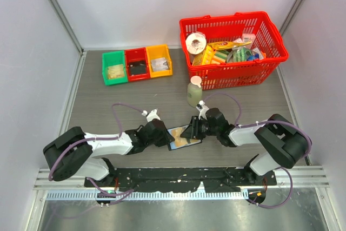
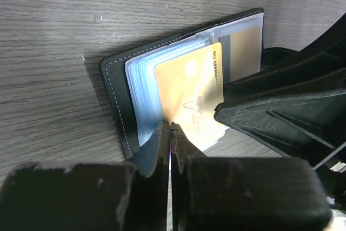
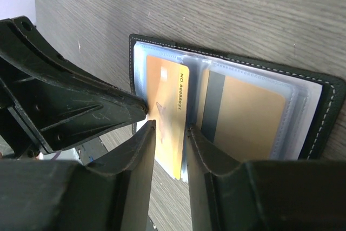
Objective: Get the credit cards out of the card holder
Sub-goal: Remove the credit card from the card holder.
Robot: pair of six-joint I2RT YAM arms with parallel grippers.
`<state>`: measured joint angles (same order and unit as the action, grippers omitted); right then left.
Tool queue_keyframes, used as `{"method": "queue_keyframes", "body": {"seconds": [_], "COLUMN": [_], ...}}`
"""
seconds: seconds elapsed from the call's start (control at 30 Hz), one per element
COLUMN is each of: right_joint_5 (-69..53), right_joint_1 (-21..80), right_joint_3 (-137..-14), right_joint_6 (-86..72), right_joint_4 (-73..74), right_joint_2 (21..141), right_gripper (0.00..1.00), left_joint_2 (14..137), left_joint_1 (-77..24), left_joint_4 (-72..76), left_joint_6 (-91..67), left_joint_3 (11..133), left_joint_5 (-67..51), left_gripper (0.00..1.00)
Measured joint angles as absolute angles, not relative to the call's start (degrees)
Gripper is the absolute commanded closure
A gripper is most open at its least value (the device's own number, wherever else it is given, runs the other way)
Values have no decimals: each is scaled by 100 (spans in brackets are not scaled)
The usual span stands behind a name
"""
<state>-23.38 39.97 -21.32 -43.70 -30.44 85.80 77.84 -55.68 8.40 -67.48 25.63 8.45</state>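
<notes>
On the desk (image 1: pixel 162 93), near its front middle, the card holder (image 1: pixel 183 138) lies open between both arms; open surface stretches behind it, save a pale bottle (image 1: pixel 194 93). At the back, a red basket (image 1: pixel 238 77) is heaped with groceries, beside three small trays (image 1: pixel 136 52). The left claw (image 2: pixel 170 133), almost shut, pinches the holder's sleeve edge. The right claw (image 3: pixel 171 133), narrowly parted, is closing on a yellow-orange card (image 3: pixel 165 96) still partly in its sleeve; a second card (image 3: pixel 243 112) sits pocketed.

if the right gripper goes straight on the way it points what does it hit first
The right gripper would likely meet the yellow card lying between its fingers, then the card holder around it; depth is unclear.
</notes>
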Motion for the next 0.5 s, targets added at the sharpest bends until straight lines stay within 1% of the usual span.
{"method": "queue_keyframes", "body": {"seconds": [0.2,0.37,0.47,0.5], "right_joint_5": [-2532,-2786,-2928,-2976], "right_joint_1": [3903,3706,3618,3605], "right_joint_3": [-1857,-1559,-1455,-1431], "right_joint_6": [-4552,-4729,-4792,-4807], "right_joint_4": [-3597,-4049,-4283,-4357], "right_joint_2": [8705,8718,8753,8770], "right_gripper": [80,86,92,96], "left_joint_2": [7828,7856,7874,7885], "left_joint_1": [-5568,-5537,-5509,-5505], "left_joint_4": [1004,1057,1092,1105], "left_joint_6": [-6890,-6965,-7015,-7019], "left_joint_3": [2512,2499,2493,2493], "left_joint_5": [827,825,781,768], "left_gripper": [100,100,100,100]}}
